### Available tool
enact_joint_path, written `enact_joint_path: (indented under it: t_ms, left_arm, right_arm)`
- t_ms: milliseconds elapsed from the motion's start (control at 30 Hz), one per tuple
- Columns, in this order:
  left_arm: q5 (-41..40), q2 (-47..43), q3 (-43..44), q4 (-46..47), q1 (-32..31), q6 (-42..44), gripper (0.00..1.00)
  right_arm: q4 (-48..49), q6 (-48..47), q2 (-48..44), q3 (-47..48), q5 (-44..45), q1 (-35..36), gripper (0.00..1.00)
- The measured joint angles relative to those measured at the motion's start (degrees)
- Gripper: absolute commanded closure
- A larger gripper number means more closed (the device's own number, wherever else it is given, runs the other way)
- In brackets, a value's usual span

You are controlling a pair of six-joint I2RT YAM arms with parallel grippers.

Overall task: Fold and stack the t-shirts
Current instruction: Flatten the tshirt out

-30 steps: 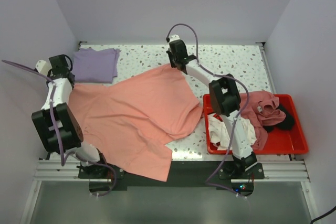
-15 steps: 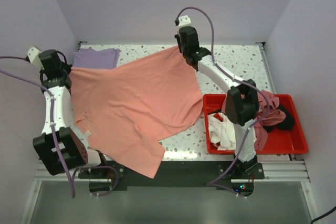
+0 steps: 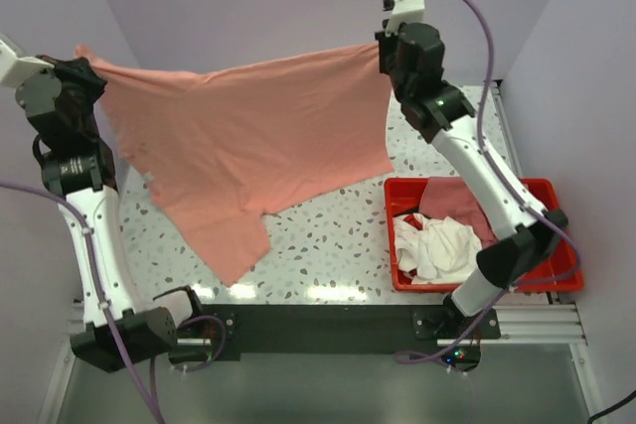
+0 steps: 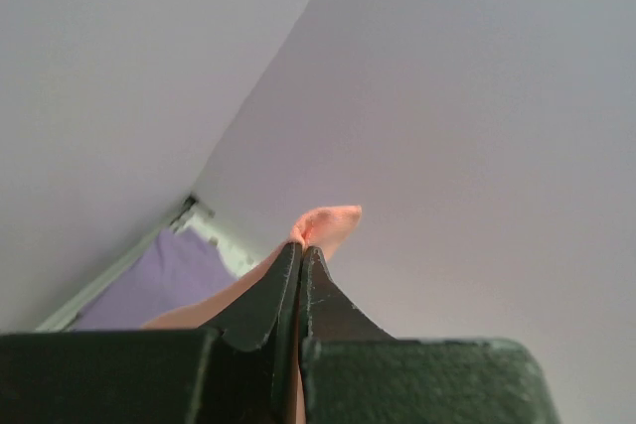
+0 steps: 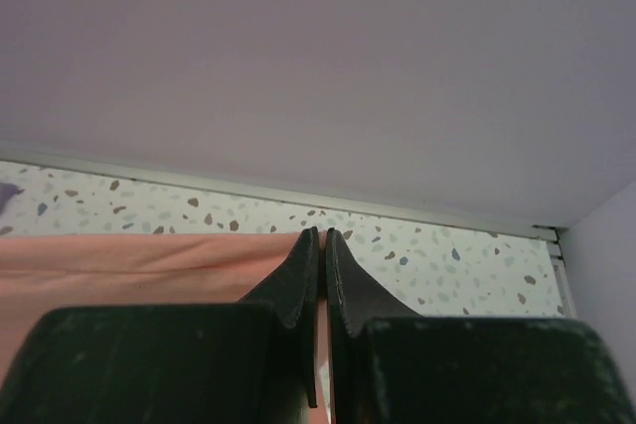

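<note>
**Checker:** Left arm pose, quick?

**Operator:** I see it standing tall from its base at the near left. The forearm is close to upright and the left hand (image 3: 81, 59) is high up by the left wall. In its wrist view the fingers (image 4: 266, 295) are pressed together, pinching a corner of the salmon-pink t-shirt (image 3: 248, 136). A nub of cloth pokes past the tips.

**Checker:** Right arm?

**Operator:** It rises from the near right base, with the elbow over the red bin (image 3: 561, 265). The forearm angles back toward the far wall and the right hand (image 3: 386, 47) is high. I see its fingers (image 5: 294, 280) almost touching, with salmon cloth clamped in the slit between them.

**Checker:** Where's the shirt?

**Operator:** It's held up above the worktop (image 3: 328, 235), strung between both hands like a sheet. The top edge sags slightly in the middle. The body hangs down toward the near left, ending in one long flap. I can't tell whether that flap touches the worktop.

**Checker:** Other tees?

**Operator:** The lavender t-shirt (image 4: 169, 280) lies flat at the far left corner. I only see it from the wrists, because the salmon one hides it from above. The white t-shirt (image 3: 437, 245) and dusty pink t-shirt (image 3: 455, 196) sit crumpled in the bin, partly behind the right arm.
</note>
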Motion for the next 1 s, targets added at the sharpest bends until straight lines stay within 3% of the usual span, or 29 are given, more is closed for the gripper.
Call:
enact_joint_path:
  t_ms: [267, 533, 800, 1000]
  left_arm:
    - [-3.0, -11.0, 16.1, 0.3, -0.8, 3.8, 1.00]
    - [-10.0, -14.9, 33.7, -0.7, -8.1, 12.2, 1.00]
    - [-13.2, -16.7, 37.5, -0.3, -9.8, 16.3, 1.00]
    - [-12.9, -15.3, 31.5, 2.0, -9.8, 17.3, 1.00]
  right_arm:
    - [-8.0, 1.1, -18.4, 2.9, -6.2, 0.0, 1.00]
    - [-16.1, 4.7, -30.9, 9.1, -17.4, -0.1, 1.00]
    - [-19.3, 7.5, -37.4, 9.4, -23.8, -0.1, 1.00]
    - [-18.6, 7.8, -35.8, 4.4, -23.3, -0.1, 1.00]
